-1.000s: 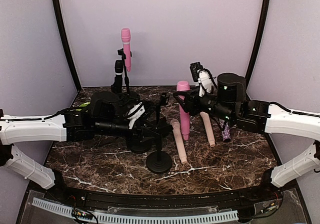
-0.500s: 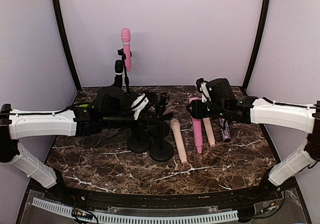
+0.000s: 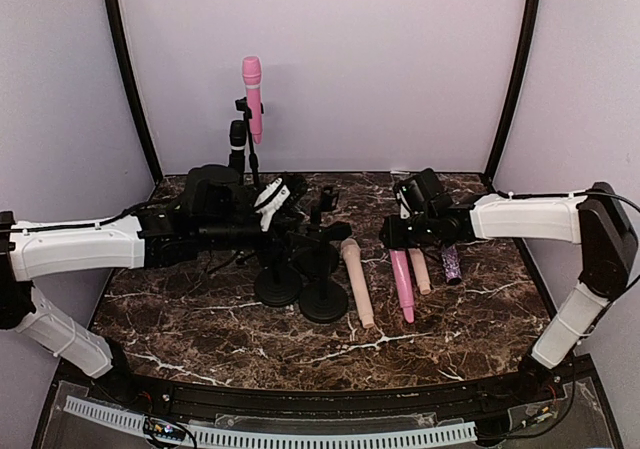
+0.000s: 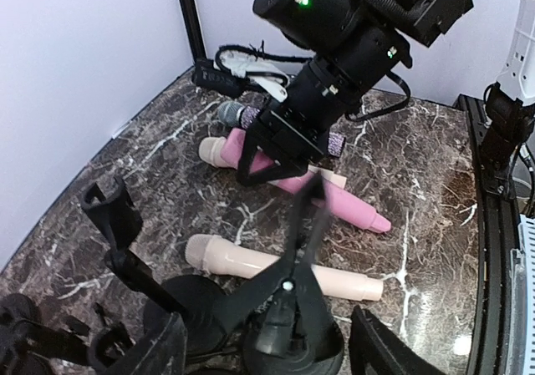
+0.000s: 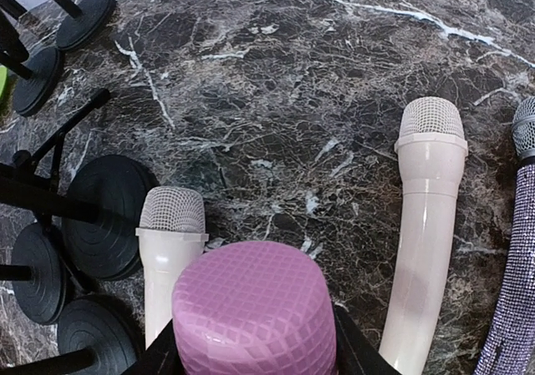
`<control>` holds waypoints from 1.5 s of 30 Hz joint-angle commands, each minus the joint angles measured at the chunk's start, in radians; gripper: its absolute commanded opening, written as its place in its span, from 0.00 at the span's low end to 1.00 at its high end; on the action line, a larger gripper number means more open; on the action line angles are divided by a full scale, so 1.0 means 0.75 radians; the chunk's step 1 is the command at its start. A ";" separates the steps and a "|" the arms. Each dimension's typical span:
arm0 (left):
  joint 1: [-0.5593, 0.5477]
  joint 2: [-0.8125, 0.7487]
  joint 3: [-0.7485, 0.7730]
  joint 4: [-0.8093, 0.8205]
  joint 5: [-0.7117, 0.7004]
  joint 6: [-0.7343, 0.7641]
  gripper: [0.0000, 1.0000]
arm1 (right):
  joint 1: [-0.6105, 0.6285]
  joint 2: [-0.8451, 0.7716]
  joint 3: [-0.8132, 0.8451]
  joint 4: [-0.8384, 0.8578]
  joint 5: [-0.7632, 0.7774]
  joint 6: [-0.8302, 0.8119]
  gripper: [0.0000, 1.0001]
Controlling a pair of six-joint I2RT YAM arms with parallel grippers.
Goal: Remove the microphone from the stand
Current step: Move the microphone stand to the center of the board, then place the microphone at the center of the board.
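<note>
Pink microphone [image 3: 404, 289] has come down to the table [image 3: 480, 314], right gripper [image 3: 398, 237] clamped on it; left gripper [image 3: 285, 191] stands open. Released askew, it could roll into the cream microphone [image 3: 420, 271].

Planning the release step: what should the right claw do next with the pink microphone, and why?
Probably open the right claw and let go: the pink microphone it grips slopes down to the table, tail apparently resting between two beige microphones.
</note>
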 commanded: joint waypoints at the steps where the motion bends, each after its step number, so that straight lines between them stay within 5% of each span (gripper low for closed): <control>1: 0.016 -0.122 0.135 -0.099 0.017 -0.025 0.78 | -0.034 0.079 0.051 0.008 0.036 0.025 0.35; 10: 0.171 -0.151 0.404 -0.461 0.010 -0.060 0.85 | -0.073 0.220 0.102 0.057 0.047 0.053 0.43; 19: 0.606 -0.300 0.177 -0.340 0.070 -0.210 0.89 | -0.098 0.258 0.110 0.083 0.037 0.076 0.57; 26: 0.785 -0.255 0.085 -0.290 0.131 -0.252 0.91 | -0.102 0.226 0.080 0.124 0.018 0.086 0.63; 35: 0.956 -0.215 0.061 -0.244 0.228 -0.309 0.92 | -0.106 0.007 -0.040 0.268 -0.088 0.048 0.67; 45: 1.027 0.075 0.189 -0.238 0.258 -0.209 0.86 | -0.145 -0.340 -0.247 0.496 -0.316 0.009 0.77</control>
